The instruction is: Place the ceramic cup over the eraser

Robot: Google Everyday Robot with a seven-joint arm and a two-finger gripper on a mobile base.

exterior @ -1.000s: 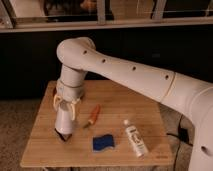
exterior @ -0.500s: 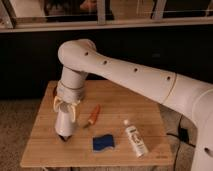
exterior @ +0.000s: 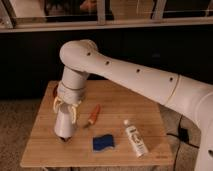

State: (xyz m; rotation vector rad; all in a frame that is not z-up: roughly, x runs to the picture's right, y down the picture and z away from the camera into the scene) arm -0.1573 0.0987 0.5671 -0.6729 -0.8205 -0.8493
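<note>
Your pincer (exterior: 66,111) is clamped on the ceramic cup (exterior: 64,127) at the desk's (exterior: 125,106) 8 o'clock side. The eraser (exterior: 63,139) peeks out right underneath the cup, with the blue pad (exterior: 103,143) at the cup's 4 o'clock.

The pincer (exterior: 66,112), over the table's (exterior: 45,150) left, hides the ceramic cup's (exterior: 64,127) top; the eraser (exterior: 63,139) barely peeks beneath.
</note>
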